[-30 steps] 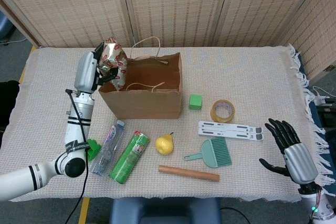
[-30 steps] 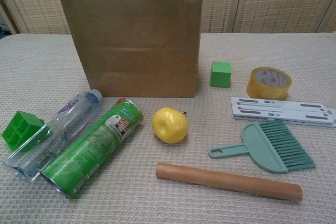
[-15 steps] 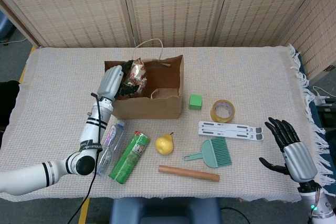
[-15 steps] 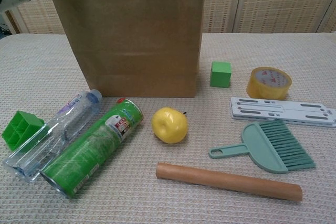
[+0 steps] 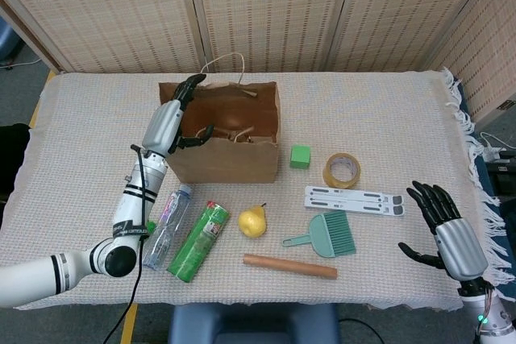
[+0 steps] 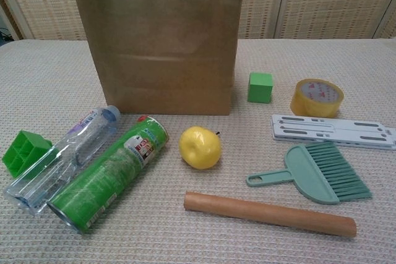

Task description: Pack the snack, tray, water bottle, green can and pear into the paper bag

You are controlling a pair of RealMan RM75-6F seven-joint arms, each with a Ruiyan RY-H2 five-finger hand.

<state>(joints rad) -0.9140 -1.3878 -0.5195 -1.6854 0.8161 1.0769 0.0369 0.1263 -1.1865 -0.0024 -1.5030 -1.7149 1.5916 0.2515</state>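
Brown kraft paper, creased and soft-edged, forms the upright paper bag (image 5: 228,141) at the back of a woven, cream-coloured tablecloth (image 5: 387,118); its mouth opens upward, with one twine handle standing up over the back rim and the other drooping inside, and its contents cannot be made out from either view. The left hand (image 5: 175,118) hovers at the bag's left rim, fingers spread and holding nothing. In front of the bag lie the clear plastic water bottle (image 6: 62,157) and the cylindrical green can (image 6: 111,171), side by side, their long axes slanting from near left to far right, the bottle's cap toward the bag. A green compartmented tray (image 6: 23,151) sits just left of the bottle. The smooth yellow pear (image 6: 199,147) rests right of the can, stem pointing right. At the table's right edge, the right hand (image 5: 443,227) is raised, fingers apart and empty.
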